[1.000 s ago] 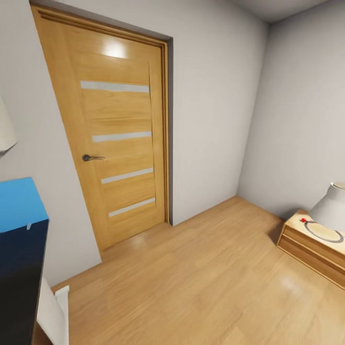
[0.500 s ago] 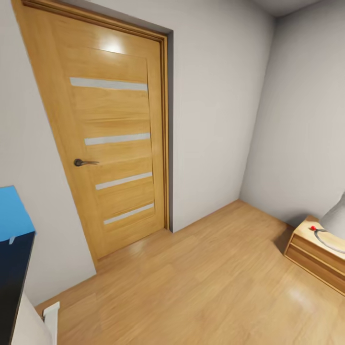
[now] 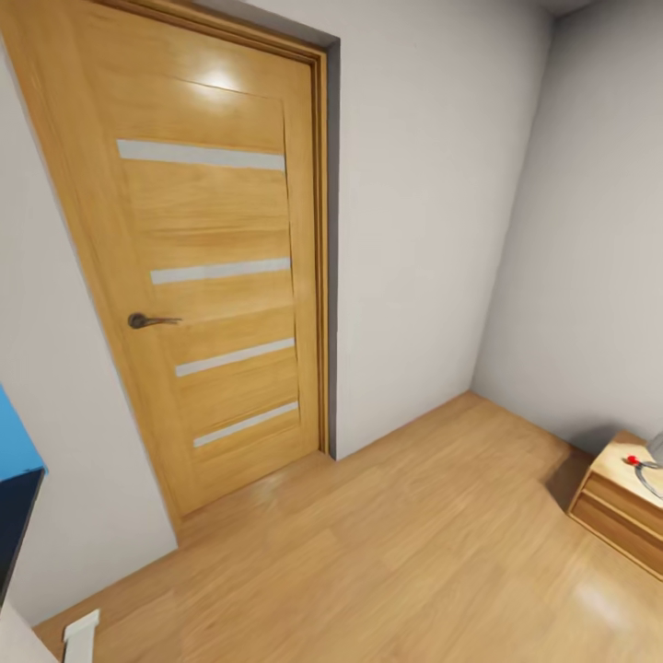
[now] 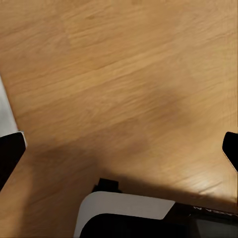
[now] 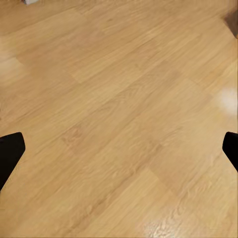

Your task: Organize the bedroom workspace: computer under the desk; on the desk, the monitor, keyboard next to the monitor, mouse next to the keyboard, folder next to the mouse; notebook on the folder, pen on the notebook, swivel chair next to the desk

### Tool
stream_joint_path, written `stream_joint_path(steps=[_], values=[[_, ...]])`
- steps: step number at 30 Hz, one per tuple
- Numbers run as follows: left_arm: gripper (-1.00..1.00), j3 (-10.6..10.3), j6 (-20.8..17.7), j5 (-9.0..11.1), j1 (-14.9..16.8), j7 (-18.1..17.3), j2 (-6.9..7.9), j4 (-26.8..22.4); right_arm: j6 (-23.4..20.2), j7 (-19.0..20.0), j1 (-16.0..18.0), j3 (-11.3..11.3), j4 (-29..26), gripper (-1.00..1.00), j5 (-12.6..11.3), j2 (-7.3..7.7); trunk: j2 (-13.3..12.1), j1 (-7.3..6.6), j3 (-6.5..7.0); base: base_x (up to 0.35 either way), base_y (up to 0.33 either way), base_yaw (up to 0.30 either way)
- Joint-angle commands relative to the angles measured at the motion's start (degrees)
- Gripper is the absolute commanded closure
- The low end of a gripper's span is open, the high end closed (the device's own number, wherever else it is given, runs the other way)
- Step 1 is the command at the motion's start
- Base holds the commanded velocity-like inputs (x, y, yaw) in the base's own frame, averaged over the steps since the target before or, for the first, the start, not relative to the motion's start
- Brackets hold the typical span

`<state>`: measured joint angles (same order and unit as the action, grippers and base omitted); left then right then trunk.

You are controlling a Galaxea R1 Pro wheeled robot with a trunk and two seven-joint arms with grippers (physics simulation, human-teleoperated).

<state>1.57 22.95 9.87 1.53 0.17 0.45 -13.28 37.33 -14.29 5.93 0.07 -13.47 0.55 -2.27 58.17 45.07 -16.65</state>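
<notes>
I'm looking at a closed wooden door (image 3: 216,267) with a dark lever handle (image 3: 147,320), grey walls and bare wood floor (image 3: 396,552), so I'm plainly in transit and not at the workspace. All I can make out of the workspace is a sliver of bright blue at the far left edge of the head view, which I take to be an upright panel, standing at the back edge of a dark glossy surface that I judge to be the desk (image 3: 14,525). At the far right sits a low light wooden cabinet (image 3: 622,506). Both wrist views look straight down at floor: the left gripper (image 4: 119,148) and the right gripper (image 5: 119,148) each have their dark fingertips spread to the frame edges with nothing between them, so both hang released and empty. What matters next is bearing: the desk lies off to my left, so the left arm is the nearer one, and I'd judge the base needs to turn that way first.
</notes>
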Motion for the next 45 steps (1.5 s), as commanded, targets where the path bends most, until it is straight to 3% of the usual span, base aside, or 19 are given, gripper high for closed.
stream_joint_path(steps=[1,14,26,45], values=[[-1.0,0.1,0.17,0.06,0.05,0.01,-0.01,0.06,0.12,-0.21,0.04,0.02,0.02,-1.0,0.07,-0.01,0.04,0.04,-0.13,0.33,-0.093,0.137],[-1.0,0.18,0.03,0.06,0.03,0.01,-0.01,0.1,0.09,-0.26,0.01,0.02,0.02,-1.0,0.06,-0.01,0.04,0.04,-1.03,0.306,-0.128,0.149],[-1.0,0.22,0.22,0.09,0.02,0.01,-0.05,0.1,0.02,-0.27,0.04,0.02,0.02,-1.0,0.06,-0.01,0.04,0.04,-1.88,0.02,-0.033,0.154],[-1.0,0.18,0.08,0.1,0.0,0.01,-0.1,0.1,0.1,-0.3,0.03,0.02,0.02,-1.0,0.06,-0.09,0.04,0.04,-3.22,0.0,-0.24,0.159]])
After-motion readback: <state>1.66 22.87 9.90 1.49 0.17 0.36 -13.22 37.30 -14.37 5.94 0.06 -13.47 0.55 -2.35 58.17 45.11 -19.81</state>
